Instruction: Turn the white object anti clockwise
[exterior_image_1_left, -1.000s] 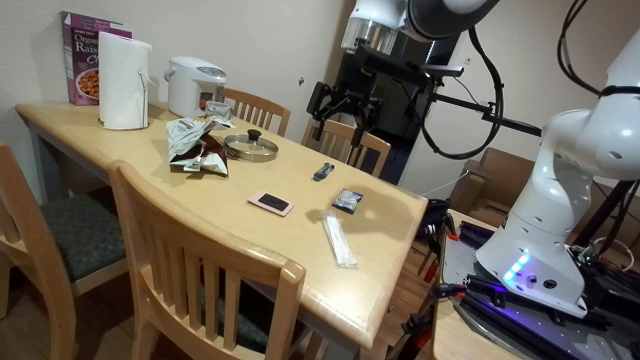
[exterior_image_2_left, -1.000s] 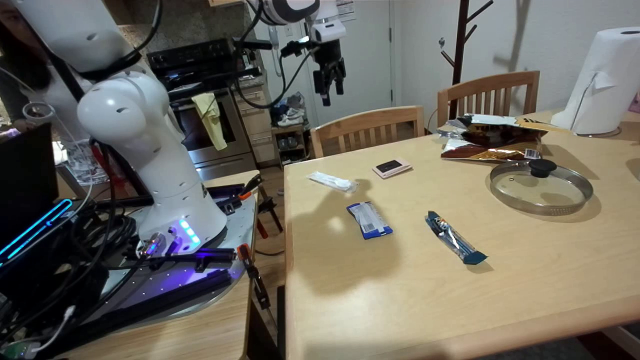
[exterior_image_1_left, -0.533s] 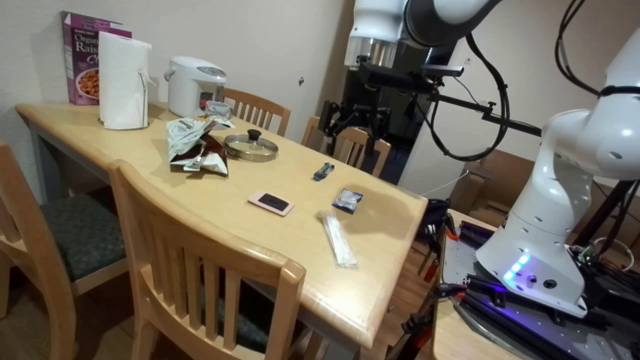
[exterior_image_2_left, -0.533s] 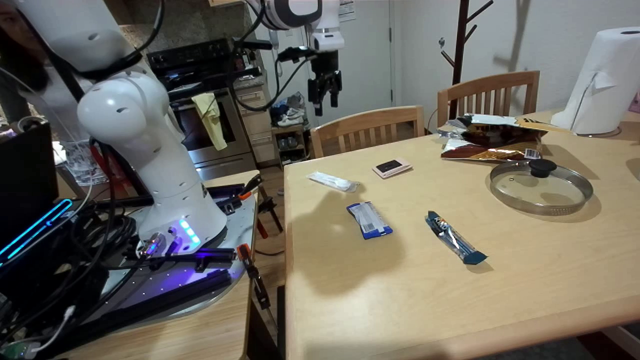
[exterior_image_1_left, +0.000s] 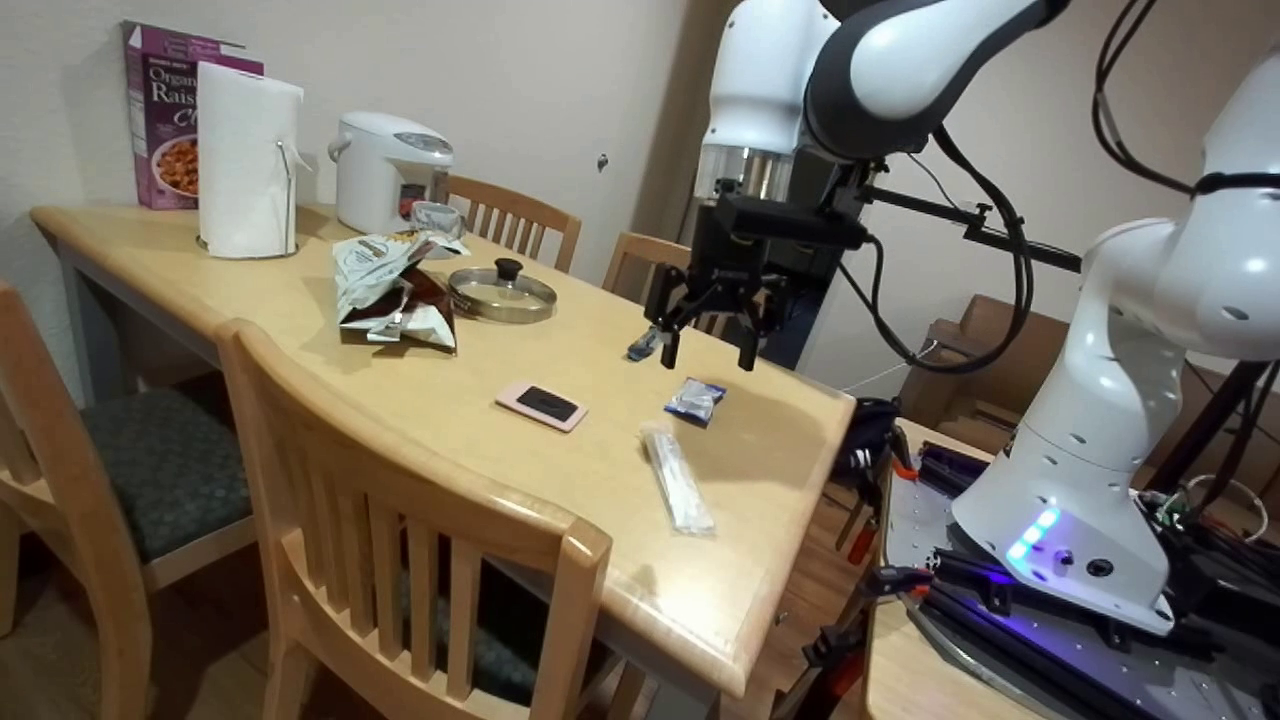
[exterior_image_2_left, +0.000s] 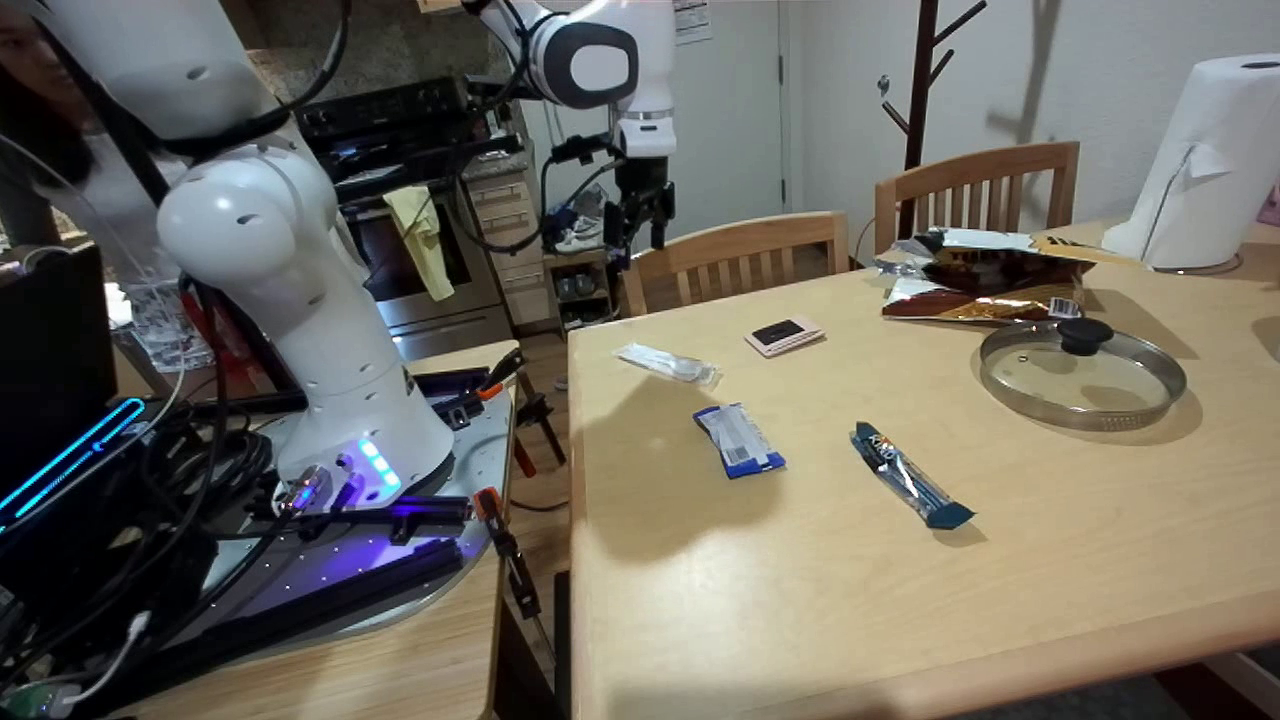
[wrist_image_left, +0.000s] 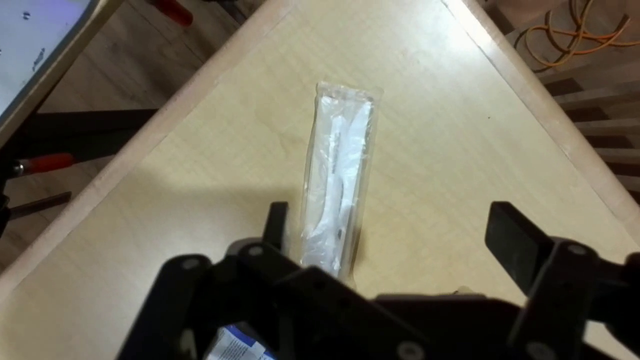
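The white object is a slim, flat bar in a clear wrapper, lying on the wooden table near its corner. It also shows in an exterior view and in the wrist view, where it runs nearly upright and its near end is hidden by the gripper. My gripper is open and empty above the table; it also shows in an exterior view. In the wrist view the gripper has its fingers wide apart, with the white object between them in the picture, closer to the left finger and not touched.
A blue-silver packet lies beside the white object. A pink-edged flat card, a dark blue wrapped bar, a glass lid and an opened bag lie farther along the table. A chair stands against the table edge.
My gripper has moved down towards the table in both exterior views, with its fingers still apart. The white object and the other things on the table have not moved.
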